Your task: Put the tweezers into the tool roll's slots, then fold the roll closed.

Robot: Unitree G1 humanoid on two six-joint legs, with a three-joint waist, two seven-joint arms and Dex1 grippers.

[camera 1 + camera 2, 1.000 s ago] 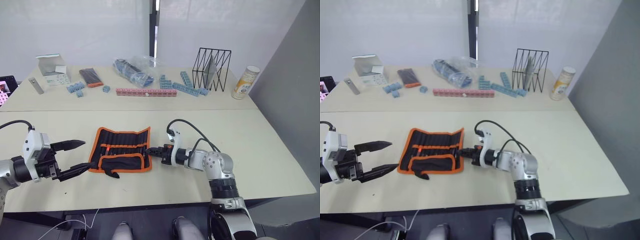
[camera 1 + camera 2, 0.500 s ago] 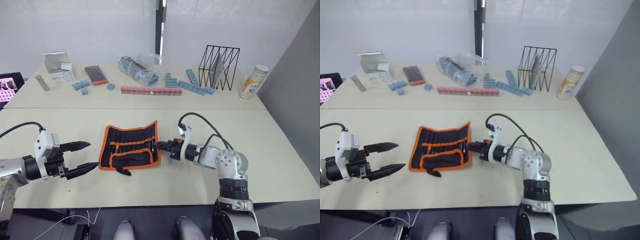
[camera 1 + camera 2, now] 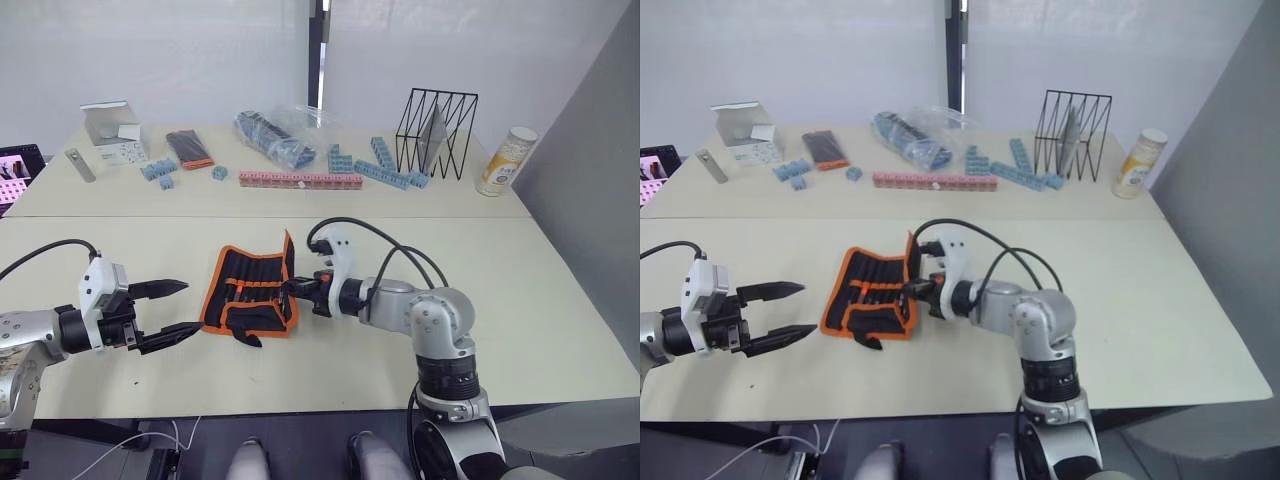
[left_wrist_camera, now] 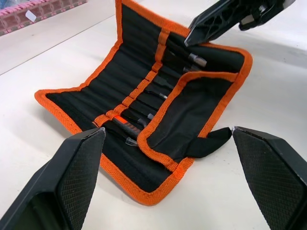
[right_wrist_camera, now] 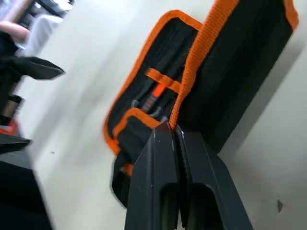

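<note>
Tool roll: on table, tweezers slotted; right end effector pinches its lifted orange edge. Left end effector spread, nearby. Folding step; next, carry edge over.

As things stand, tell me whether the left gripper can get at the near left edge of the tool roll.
Probably yes. The left gripper is open beside the tool roll, with bare table between them. The right gripper pinches the roll's far right edge, away from that side.
</note>
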